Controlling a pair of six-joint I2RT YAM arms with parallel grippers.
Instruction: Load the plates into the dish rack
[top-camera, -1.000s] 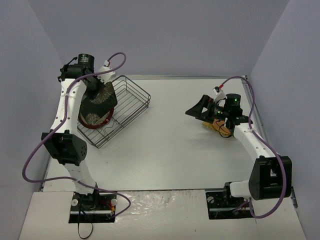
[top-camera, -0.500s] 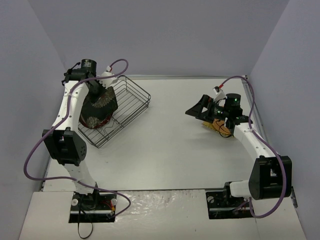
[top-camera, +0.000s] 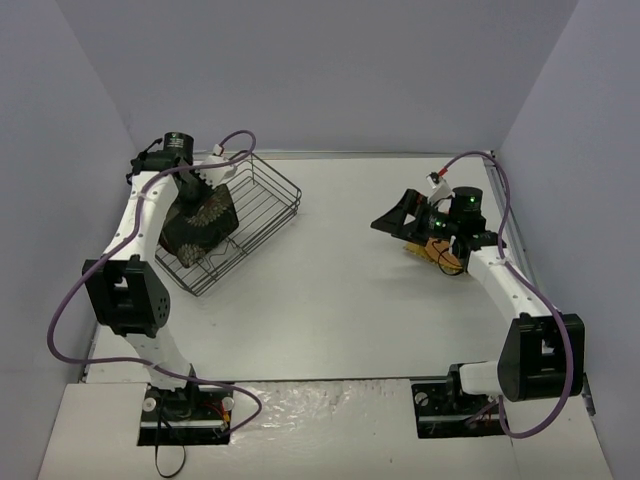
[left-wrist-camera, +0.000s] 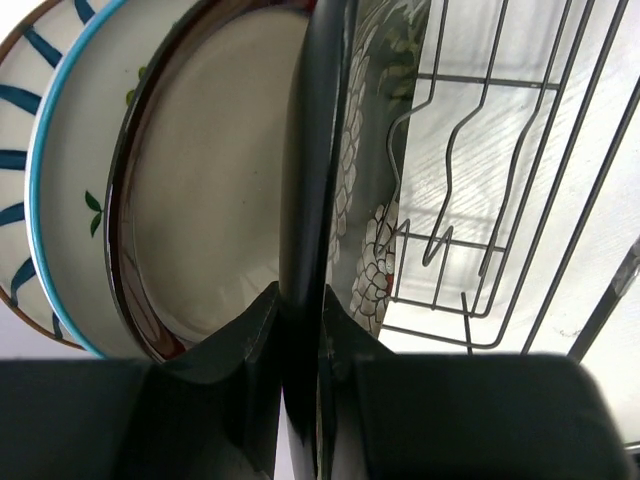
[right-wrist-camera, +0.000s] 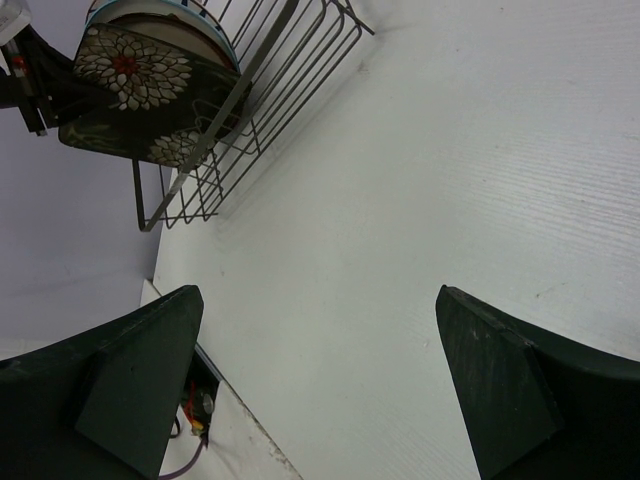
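Note:
In the left wrist view my left gripper (left-wrist-camera: 300, 300) is shut on the edge of the dark square plate (left-wrist-camera: 312, 150), which stands upright in the dish rack (left-wrist-camera: 470, 243). Behind it stand a red-brown-rimmed pale plate (left-wrist-camera: 200, 200), a blue-edged white plate (left-wrist-camera: 65, 200) and a striped plate (left-wrist-camera: 18, 150). From above, the left gripper (top-camera: 197, 185) holds the dark plate (top-camera: 200, 225) at the left end of the rack (top-camera: 268, 195). My right gripper (top-camera: 392, 222) hangs open over the bare table on the right, its fingers (right-wrist-camera: 130, 390) wide apart with nothing between them.
The rack (right-wrist-camera: 200, 190) sits slanted at the table's back left, close to the left wall. The dark plate's flowered face (right-wrist-camera: 140, 90) shows in the right wrist view. Bare white table (top-camera: 330, 290) lies between the two arms.
My left arm has lowered the dark square plate a little deeper into the rack, still gripped. The right arm has not moved.

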